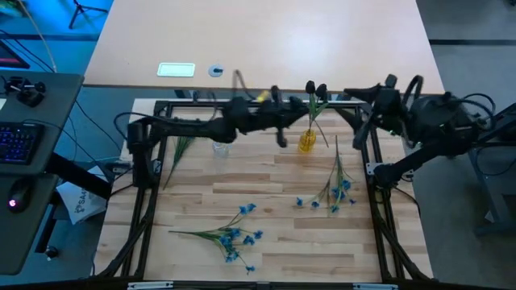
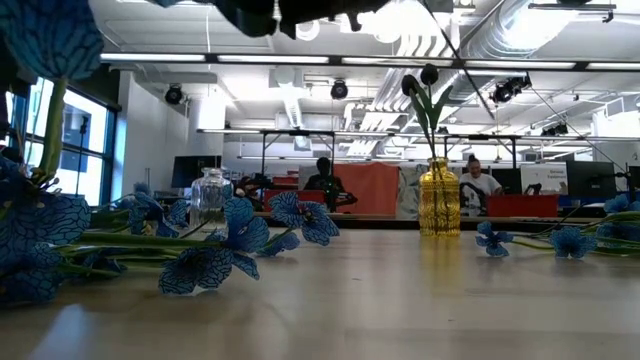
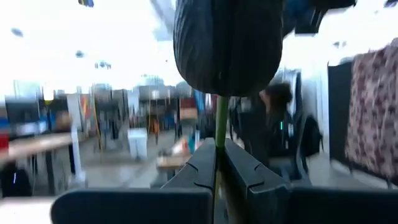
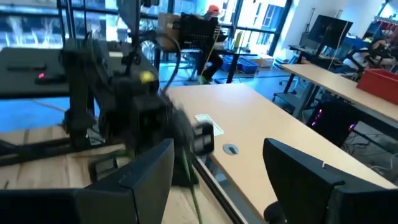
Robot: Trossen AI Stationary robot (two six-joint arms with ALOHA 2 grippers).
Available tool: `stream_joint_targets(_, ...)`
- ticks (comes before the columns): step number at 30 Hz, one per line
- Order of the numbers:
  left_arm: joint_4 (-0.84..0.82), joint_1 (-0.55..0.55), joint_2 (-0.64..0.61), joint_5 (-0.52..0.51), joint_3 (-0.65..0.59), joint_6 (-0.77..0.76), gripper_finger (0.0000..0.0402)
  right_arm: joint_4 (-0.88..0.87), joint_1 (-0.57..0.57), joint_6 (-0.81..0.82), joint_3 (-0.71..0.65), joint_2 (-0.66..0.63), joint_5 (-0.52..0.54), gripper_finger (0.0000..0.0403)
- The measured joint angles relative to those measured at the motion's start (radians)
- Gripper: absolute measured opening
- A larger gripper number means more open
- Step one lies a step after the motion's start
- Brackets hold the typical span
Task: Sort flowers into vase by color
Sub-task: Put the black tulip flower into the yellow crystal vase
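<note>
A yellow vase (image 1: 307, 142) (image 2: 438, 197) stands near the table's far edge with two dark tulip buds (image 1: 316, 89) (image 2: 428, 75) in it. A clear glass vase (image 1: 220, 147) (image 2: 210, 195) stands to its left. Blue sprigs lie on the table near the front (image 1: 231, 234) and right of centre (image 1: 334, 191). My left gripper (image 1: 276, 101) (image 3: 219, 162) is raised between the two vases, shut on another dark tulip. My right gripper (image 1: 355, 97) (image 4: 227, 186) hovers open at the far right and touches nothing. My left gripper pinches the tulip's green stem (image 3: 221, 121) between its two fingers, just below the dark bud (image 3: 227, 43). The fingers point about level, and the bud stands right above their tips. The stem's lower part shows between the fingers.
A loose green stem (image 1: 179, 151) lies left of the clear vase. A black frame (image 1: 153, 185) rims the wooden table. On the tan table beyond lie a white label (image 1: 176, 70) and a small disc (image 1: 215, 71). Bare wood lies mid-table. People sit at desks (image 2: 322, 180) in the room behind.
</note>
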Motion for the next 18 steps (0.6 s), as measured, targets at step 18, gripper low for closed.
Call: stream_joint_targets(18, -0.564, 0.099, 0.060, -0.084, 0.324, 0.048, 0.0000, -0.030, 0.000, 0.052, 0.000, -0.019, 0.000, 0.0243)
